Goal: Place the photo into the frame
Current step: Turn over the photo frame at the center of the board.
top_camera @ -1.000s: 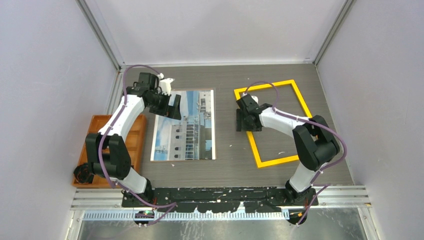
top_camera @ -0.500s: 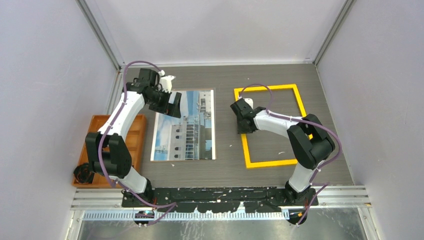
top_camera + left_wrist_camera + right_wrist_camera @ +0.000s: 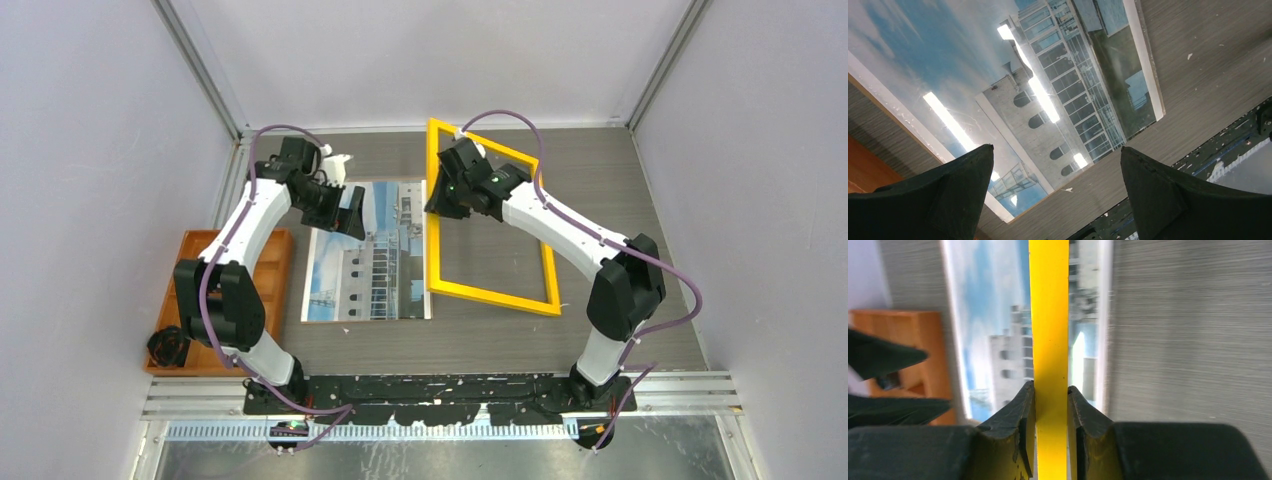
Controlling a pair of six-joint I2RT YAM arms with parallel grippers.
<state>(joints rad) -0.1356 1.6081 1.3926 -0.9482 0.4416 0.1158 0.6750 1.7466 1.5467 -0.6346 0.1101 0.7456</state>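
My right pincer [image 3: 1050,392] is clamped on the nine o'clock bar of the frame [image 3: 490,296], probably light and stiff; my left pincer [image 3: 1056,149] is wide apart.

Plain pale walls [image 3: 760,150] enclosed the grey wood-grain table [image 3: 600,165] on three sides; an aluminium rail [image 3: 690,390] lined its near edge.

Partly out of sight
Left gripper [image 3: 347,210] hides the far-left corner of the photo [image 3: 385,265]; left arm [image 3: 250,220] covers part of the orange tray [image 3: 278,290]; right gripper [image 3: 438,200] conceals a stretch of the frame [image 3: 495,295]; photo blurred in right wrist view.
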